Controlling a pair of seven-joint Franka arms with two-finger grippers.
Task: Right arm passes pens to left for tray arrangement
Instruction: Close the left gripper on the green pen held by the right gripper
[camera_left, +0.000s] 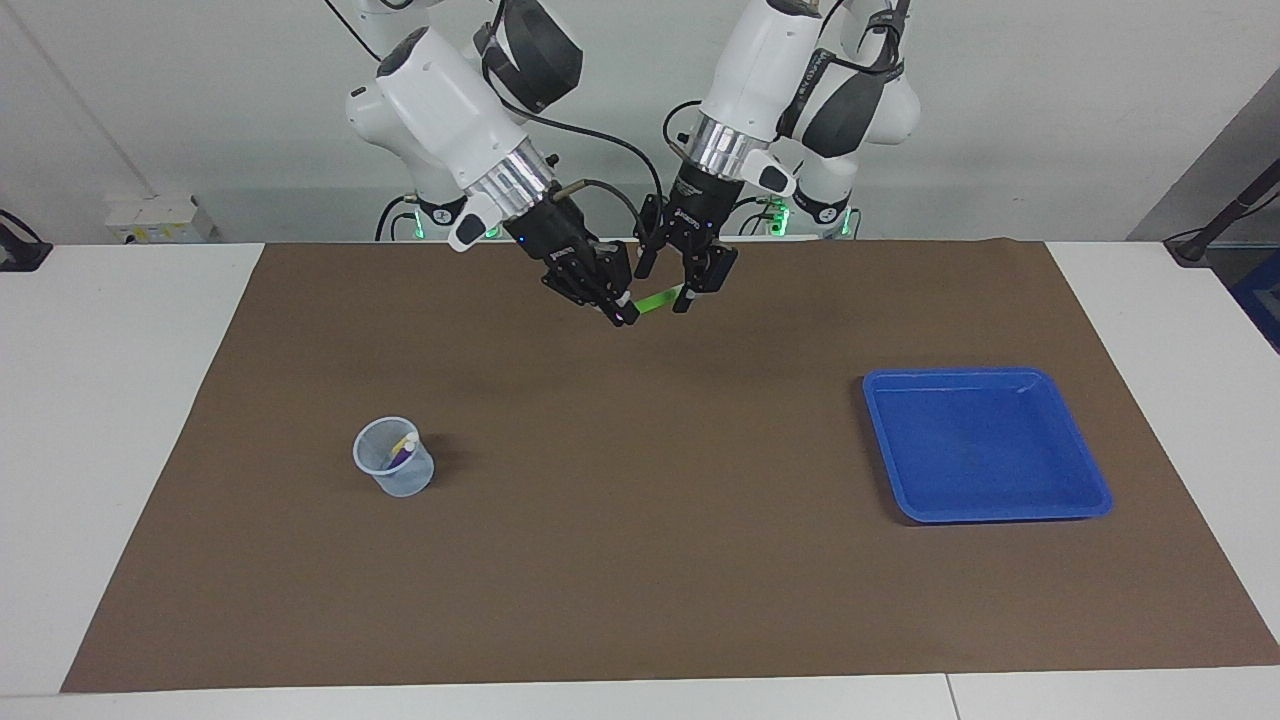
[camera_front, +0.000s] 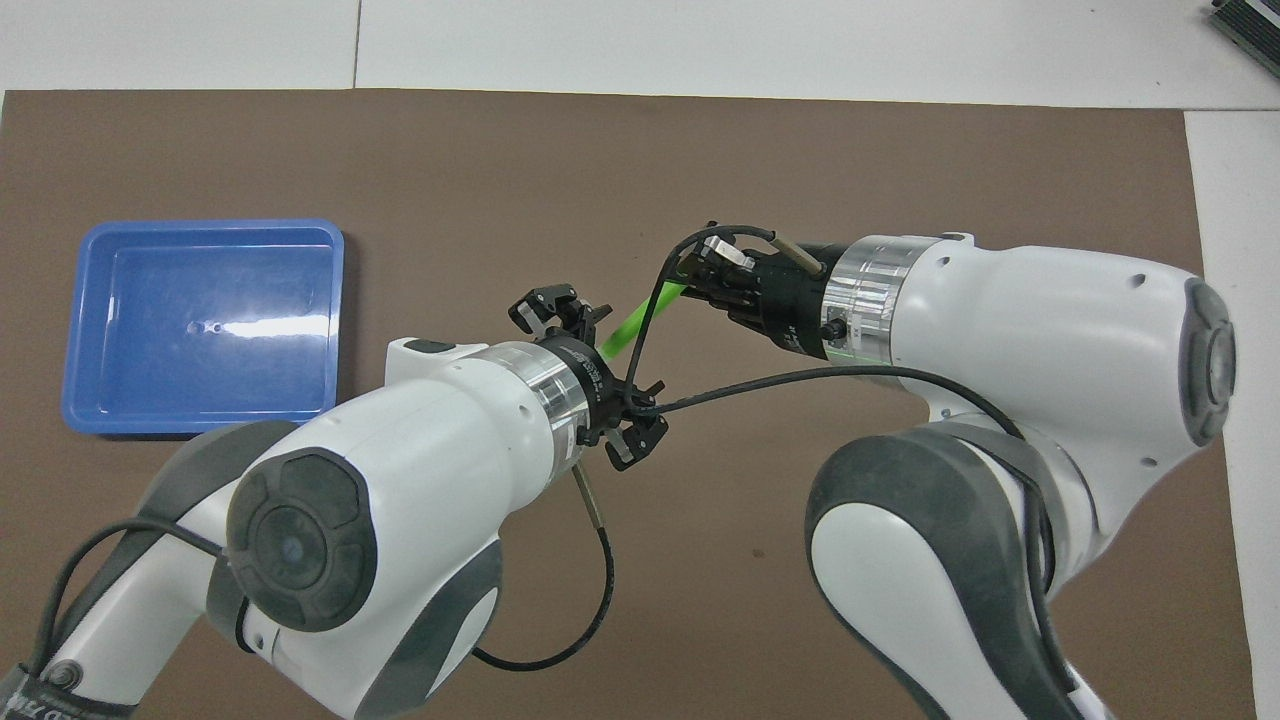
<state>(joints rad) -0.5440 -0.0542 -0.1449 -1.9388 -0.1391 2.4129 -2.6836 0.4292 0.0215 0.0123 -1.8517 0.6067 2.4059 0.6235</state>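
The bright green pen (camera_left: 655, 299) hangs level above the brown mat, near the robots' end of the table. My right gripper (camera_left: 620, 312) is shut on its end toward the right arm. My left gripper (camera_left: 660, 290) is open, its jaws set either side of the pen's pale end. The overhead view shows the green pen (camera_front: 628, 325) running between the two hands. A purple pen (camera_left: 399, 457) and a yellow pen (camera_left: 408, 441) stand in a small translucent cup (camera_left: 385, 470). The blue tray (camera_left: 985, 445) lies toward the left arm's end with nothing in it.
The brown mat (camera_left: 640, 560) covers most of the white table. In the overhead view the right arm hides the cup, and a black cable (camera_front: 760, 375) loops from the right wrist across the left hand. The blue tray (camera_front: 200, 320) lies beside the left arm.
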